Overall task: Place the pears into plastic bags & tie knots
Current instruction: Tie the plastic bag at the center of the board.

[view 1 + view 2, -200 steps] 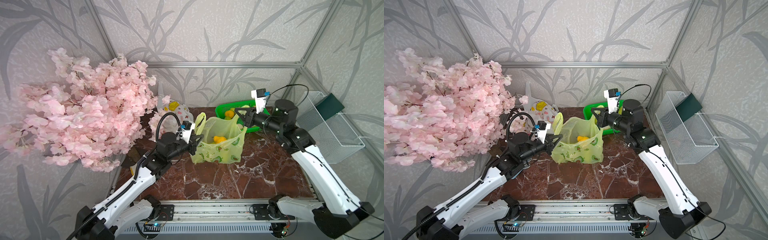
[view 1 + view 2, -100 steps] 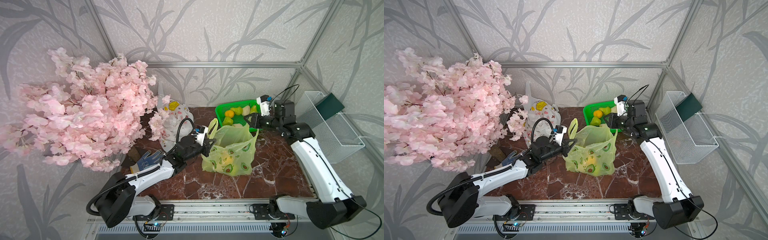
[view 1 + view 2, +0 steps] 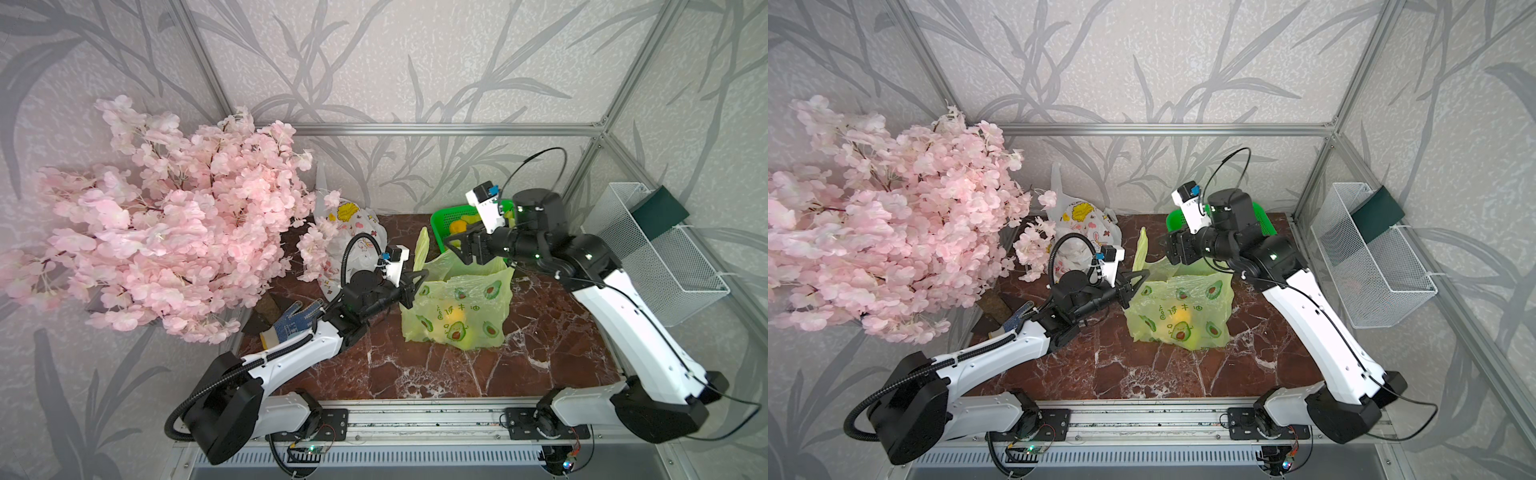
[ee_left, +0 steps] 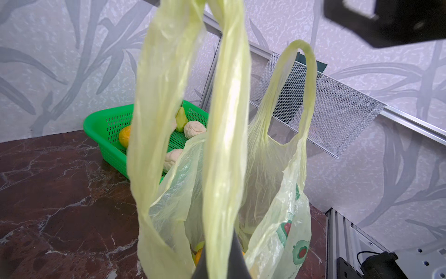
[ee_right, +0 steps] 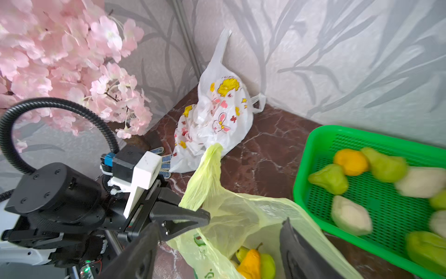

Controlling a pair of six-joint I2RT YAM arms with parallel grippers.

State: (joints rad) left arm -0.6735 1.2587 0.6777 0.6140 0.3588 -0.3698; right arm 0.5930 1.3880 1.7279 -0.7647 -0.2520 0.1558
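A yellow-green plastic bag [image 3: 457, 309] [image 3: 1181, 313] with avocado prints stands mid-table. My left gripper [image 3: 415, 282] [image 4: 219, 253] is shut on its near handle [image 4: 226, 120]; the far handle [image 4: 306, 79] stands free. My right gripper [image 3: 457, 245] [image 5: 217, 241] hovers open over the bag's mouth, holding nothing. Pears [image 5: 255, 263] lie in the bag. More pears [image 5: 329, 178] [image 4: 194, 129] sit in the green basket [image 3: 440, 218] [image 5: 313, 145] behind. A white plastic bag lies at the back left.
A pink blossom tree [image 3: 174, 224] overhangs the table's left side. A blue-and-white glove [image 3: 291, 322] lies under my left arm. A white wire basket [image 3: 656, 257] hangs on the right wall. Marble table [image 3: 436, 374] shows in front of the bag.
My right gripper has opened and now hangs over the bag's mouth. My left gripper has moved right and forward with the handle, and the bag has shifted with it.
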